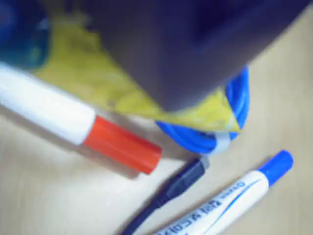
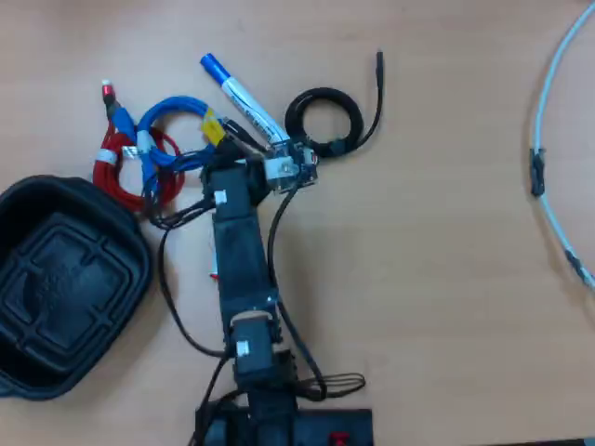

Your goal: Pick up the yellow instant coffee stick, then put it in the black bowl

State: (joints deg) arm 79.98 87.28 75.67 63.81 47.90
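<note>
One yellow instant coffee stick (image 1: 93, 73) under the gripper (image 2: 223, 139).

Gripper (image 1: 186, 93): dark, blurred, over the yellow coffee stick (image 1: 88, 73)
Red-capped marker (image 1: 73, 122): beside the stick
Blue cable coil (image 1: 230, 122): under the stick's tip
Blue-capped marker (image 1: 234, 200): lower right
Black cable plug (image 1: 181, 183): between the markers

glossy yellow instant coffee stick (image 1: 93, 73), wood-grain table (image 2: 446, 279)

Black boxy arm (image 2: 240, 251), trailing black cables (image 2: 172, 297)
</note>
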